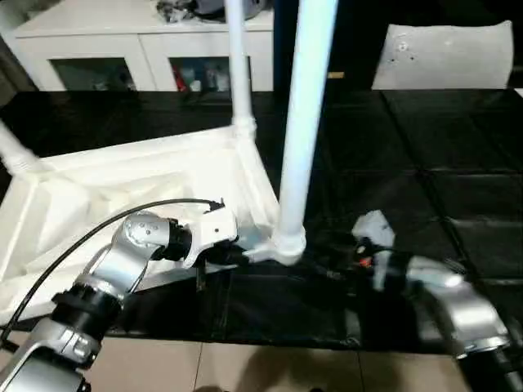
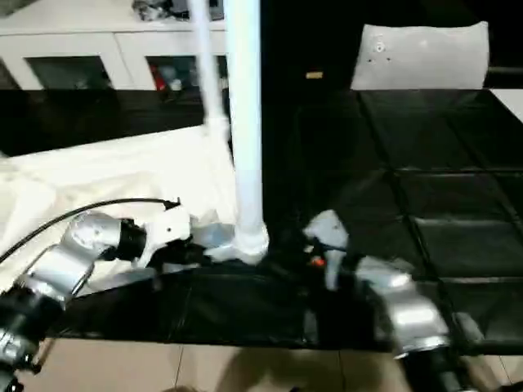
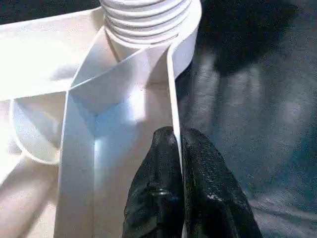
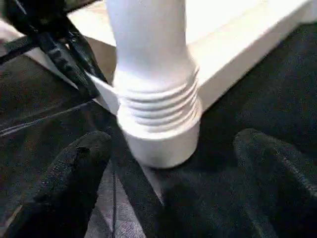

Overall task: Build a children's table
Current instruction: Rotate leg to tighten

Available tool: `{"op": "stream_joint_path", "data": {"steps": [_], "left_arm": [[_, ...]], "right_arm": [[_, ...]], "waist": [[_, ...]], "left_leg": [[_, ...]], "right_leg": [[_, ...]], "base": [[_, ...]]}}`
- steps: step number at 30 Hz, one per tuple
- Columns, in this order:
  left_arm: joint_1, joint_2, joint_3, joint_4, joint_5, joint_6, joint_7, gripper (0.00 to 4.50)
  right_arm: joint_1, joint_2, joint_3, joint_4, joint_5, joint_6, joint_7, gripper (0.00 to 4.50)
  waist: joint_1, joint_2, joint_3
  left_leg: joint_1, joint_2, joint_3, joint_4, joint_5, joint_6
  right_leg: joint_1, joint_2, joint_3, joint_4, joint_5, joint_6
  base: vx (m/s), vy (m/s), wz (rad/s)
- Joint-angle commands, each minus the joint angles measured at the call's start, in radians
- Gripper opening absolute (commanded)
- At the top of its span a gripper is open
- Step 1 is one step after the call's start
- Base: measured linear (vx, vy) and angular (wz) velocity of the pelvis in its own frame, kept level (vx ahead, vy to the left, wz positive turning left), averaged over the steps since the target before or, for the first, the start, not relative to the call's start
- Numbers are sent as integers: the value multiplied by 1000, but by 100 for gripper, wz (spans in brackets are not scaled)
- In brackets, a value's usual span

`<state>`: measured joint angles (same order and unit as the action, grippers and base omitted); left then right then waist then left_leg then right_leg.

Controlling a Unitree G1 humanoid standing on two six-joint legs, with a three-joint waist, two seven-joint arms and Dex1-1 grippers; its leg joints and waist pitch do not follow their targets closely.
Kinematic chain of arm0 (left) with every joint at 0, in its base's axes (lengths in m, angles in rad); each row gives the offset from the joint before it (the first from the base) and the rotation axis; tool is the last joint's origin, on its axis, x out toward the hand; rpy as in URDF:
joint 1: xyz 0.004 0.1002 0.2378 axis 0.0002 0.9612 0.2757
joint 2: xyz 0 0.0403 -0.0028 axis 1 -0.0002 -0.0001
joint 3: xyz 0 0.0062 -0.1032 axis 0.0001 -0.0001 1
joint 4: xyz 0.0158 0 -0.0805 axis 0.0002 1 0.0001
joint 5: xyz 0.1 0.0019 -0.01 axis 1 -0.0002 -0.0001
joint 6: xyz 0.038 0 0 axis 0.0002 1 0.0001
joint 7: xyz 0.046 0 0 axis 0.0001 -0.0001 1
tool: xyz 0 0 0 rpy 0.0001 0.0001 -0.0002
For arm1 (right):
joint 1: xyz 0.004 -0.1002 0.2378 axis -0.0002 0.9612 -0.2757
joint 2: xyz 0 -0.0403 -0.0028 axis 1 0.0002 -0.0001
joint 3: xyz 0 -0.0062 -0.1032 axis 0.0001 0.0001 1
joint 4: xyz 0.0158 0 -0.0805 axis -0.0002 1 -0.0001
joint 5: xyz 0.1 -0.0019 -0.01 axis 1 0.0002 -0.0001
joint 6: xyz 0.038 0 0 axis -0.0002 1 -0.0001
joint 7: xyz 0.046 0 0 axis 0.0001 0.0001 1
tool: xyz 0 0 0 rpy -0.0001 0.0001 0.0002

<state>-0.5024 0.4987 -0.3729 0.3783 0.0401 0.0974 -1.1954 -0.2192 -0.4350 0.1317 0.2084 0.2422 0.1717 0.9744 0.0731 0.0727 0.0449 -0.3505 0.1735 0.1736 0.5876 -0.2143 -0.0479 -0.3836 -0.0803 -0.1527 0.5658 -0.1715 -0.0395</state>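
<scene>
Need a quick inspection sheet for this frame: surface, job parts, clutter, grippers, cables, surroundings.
Surface: black-covered work table, creased cover.
Job's things: white tabletop lying underside up, ribs showing; near-corner leg standing upright in its socket, threads visible at the base; far-corner leg upright; a third leg at the picture's left edge.
Clutter: nothing seen on the table.
Grippers: left gripper pinching the tabletop's side wall near the socket; right gripper open, fingers either side of the near leg's base, apart from it.
Cables: black cable arching over the left forearm.
Surroundings: white glass-door cabinet; white cushion-like thing behind the table.
</scene>
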Motion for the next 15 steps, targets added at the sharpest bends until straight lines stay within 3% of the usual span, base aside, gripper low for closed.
{"op": "stream_joint_path", "data": {"steps": [1, 8, 15], "left_arm": [[-23, 5, -53, 7, 7, -64, -76, 0], [-80, -4, -98, 102, 18, -178, -180, 0], [-122, -18, -131, 163, 37, -260, -228, 0]], "right_arm": [[-24, -6, 16, -23, 5, 2, 36, 445], [-83, -43, 81, -20, -30, -16, 133, 445], [-139, -30, 122, 36, -46, -32, 185, 445]], "waist": [[3, -4, -62], [38, -3, -65], [45, -8, -64]], "left_leg": [[-2, 70, -27, -64, -138, 94], [4, 74, -26, -61, -146, 79], [3, 74, -27, -62, -163, 65]], "right_leg": [[53, -93, 77, -62, -240, -137], [50, -96, 79, -58, -255, -134], [49, -100, 79, -60, -305, -123]], "base": [[0, 0, 0], [0, 0, 0], [0, 0, 0]]}}
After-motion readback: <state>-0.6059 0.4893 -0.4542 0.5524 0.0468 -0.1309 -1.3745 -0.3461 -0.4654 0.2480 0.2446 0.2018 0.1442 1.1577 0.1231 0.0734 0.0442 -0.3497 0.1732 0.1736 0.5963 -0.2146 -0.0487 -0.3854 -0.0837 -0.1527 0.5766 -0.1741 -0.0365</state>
